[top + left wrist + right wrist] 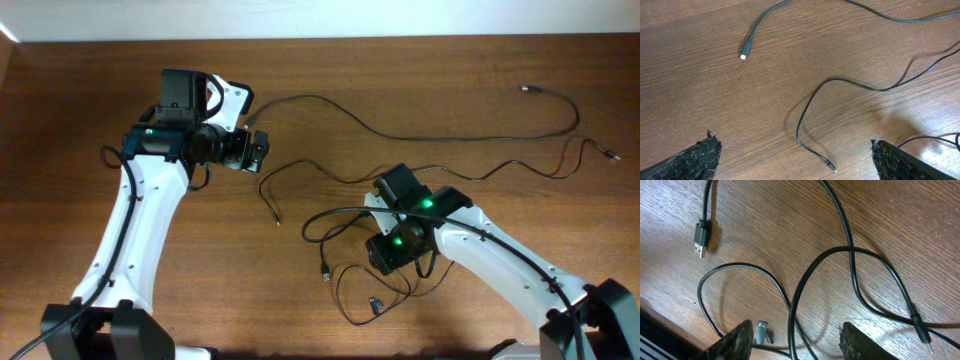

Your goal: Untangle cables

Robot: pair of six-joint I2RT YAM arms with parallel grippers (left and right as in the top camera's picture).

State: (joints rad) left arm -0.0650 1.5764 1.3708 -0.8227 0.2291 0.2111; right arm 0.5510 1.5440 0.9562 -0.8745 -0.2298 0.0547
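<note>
Untangling looks partly done. Of the three thin black metal-tipped cables (450, 138), two lie in long separate waves on the brown wooden table (80, 80), beyond the right claw (795, 330). Crossed loops beneath that half-open claw need separating. The left claw (792, 142), well apart, gapes empty.

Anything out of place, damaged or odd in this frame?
The cables: below the open right gripper, strands cross and loop over one another, unsorted. The left gripper has pads with ragged edges. Nothing else stands out.
</note>
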